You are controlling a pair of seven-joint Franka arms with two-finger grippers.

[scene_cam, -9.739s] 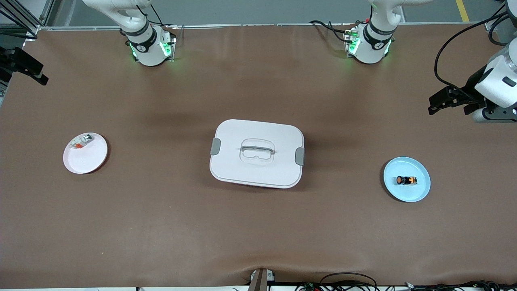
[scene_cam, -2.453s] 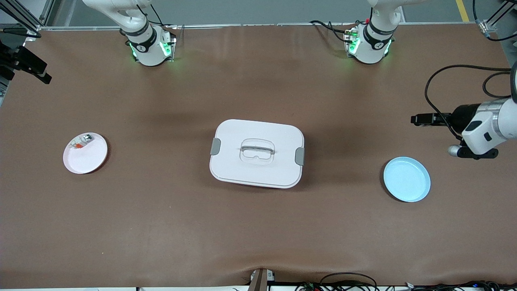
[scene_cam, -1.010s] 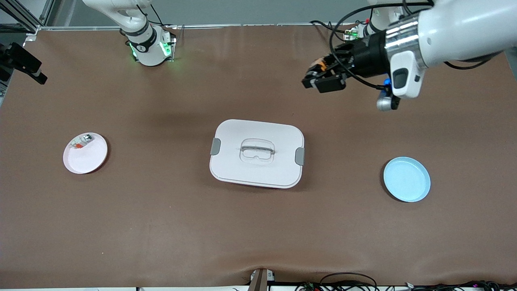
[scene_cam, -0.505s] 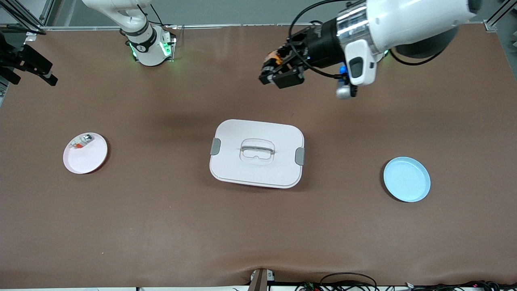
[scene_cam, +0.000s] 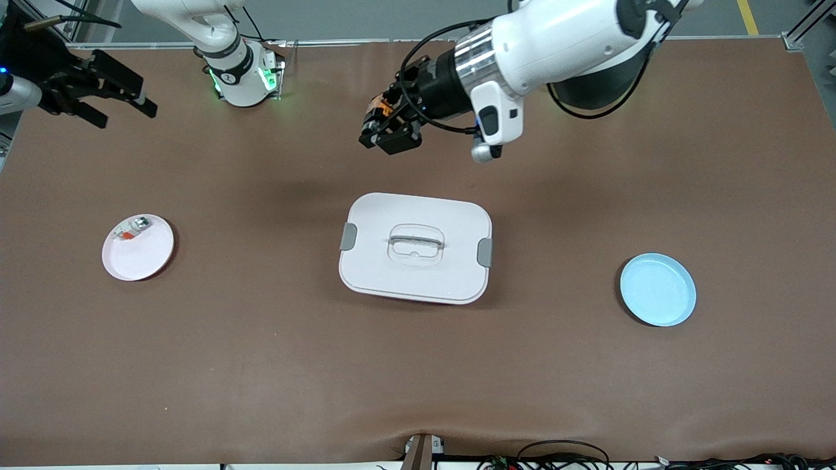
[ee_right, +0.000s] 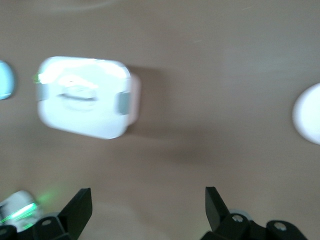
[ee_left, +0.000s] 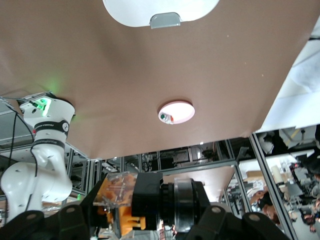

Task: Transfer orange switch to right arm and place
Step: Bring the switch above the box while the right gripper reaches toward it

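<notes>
A white rectangular plastic container with rounded corners [scene_cam: 415, 248], its lid bearing a clear recessed handle and grey side clips, sits mid-table on the brown mat [scene_cam: 418, 378]. Well apart from the container toward the left arm's end lies a round pale-blue plate [scene_cam: 658, 290]. Toward the right arm's end lies a round pinkish-white plate [scene_cam: 138, 247] holding a small silver-white piece with a red bit [scene_cam: 132, 228].

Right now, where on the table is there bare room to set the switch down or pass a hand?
Bare brown table runs along the whole edge nearest the front camera. It is also open between the white lidded box and the pink plate, and between the box and the empty blue plate. Crowded: the strip by the arm bases, where the left gripper holds the orange switch.
</notes>
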